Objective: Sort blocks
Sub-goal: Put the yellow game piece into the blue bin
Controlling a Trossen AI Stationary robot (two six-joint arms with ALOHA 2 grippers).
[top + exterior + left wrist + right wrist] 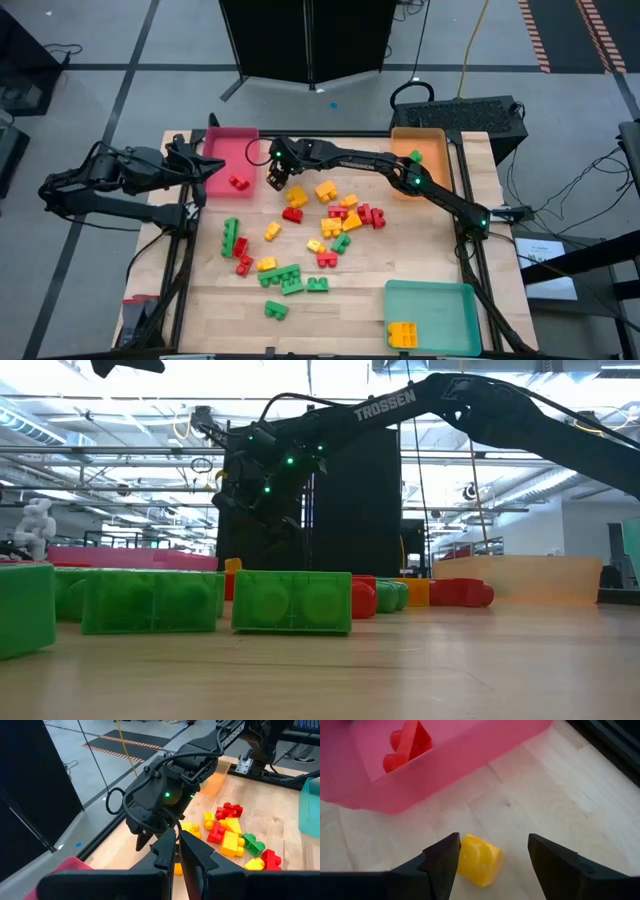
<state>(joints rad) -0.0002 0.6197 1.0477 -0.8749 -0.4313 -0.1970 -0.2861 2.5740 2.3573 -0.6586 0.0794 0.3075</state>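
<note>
Yellow studded plastic brick (479,859) lies beside the pink plastic tray (440,765), between the right gripper's (492,855) spread fingers; left gripper (177,847) pinched together.

Green studded plastic bricks (290,601) fill the lower left foreground; a dark robot arm (420,405) crosses the upper frame.

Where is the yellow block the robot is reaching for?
The yellow block lies on the table between the open right gripper fingers, beside the pink tray.
</note>
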